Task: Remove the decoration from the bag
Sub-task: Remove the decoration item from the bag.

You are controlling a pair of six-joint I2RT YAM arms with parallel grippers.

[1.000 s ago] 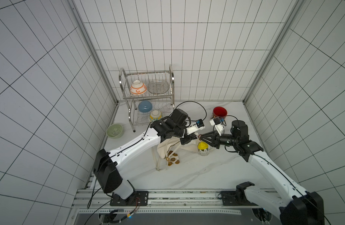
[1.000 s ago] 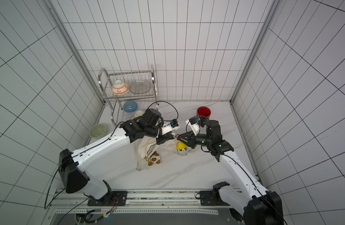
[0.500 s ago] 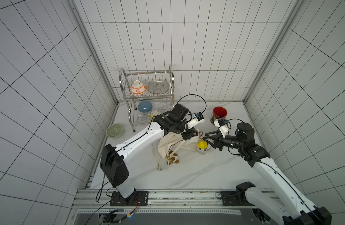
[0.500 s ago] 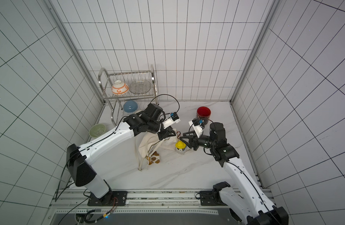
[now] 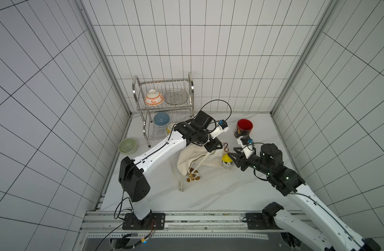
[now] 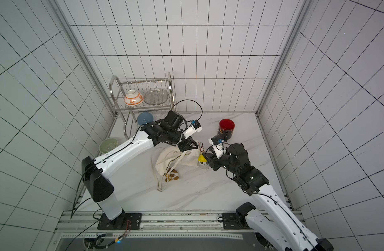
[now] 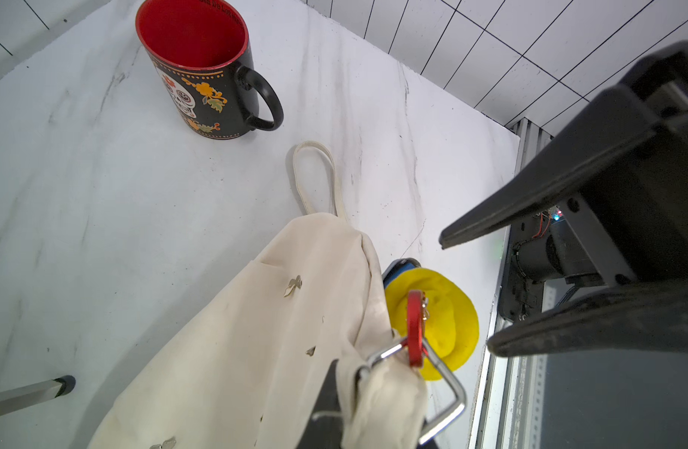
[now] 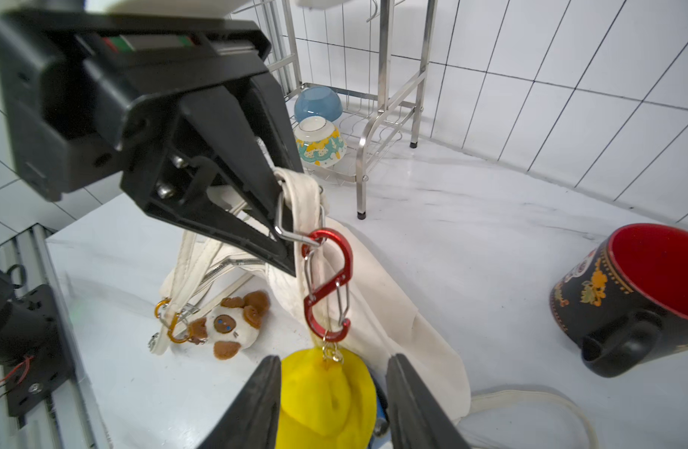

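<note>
Left pincer (image 8: 288,225) clamps bag (image 7: 257,330) at strap ring, holding corner off counter (image 7: 101,194) so red clip (image 8: 329,280) dangles free; right pincer (image 8: 334,363), jaws wide, points at yellow toy (image 8: 327,392), apparently ready to grab.

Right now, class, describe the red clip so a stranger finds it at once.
On the table lies a cream bag, one corner pinched up by the left gripper. From a silver ring there dangles the clip: red, S-shaped, unlike the orange clip by the plush toy.
</note>
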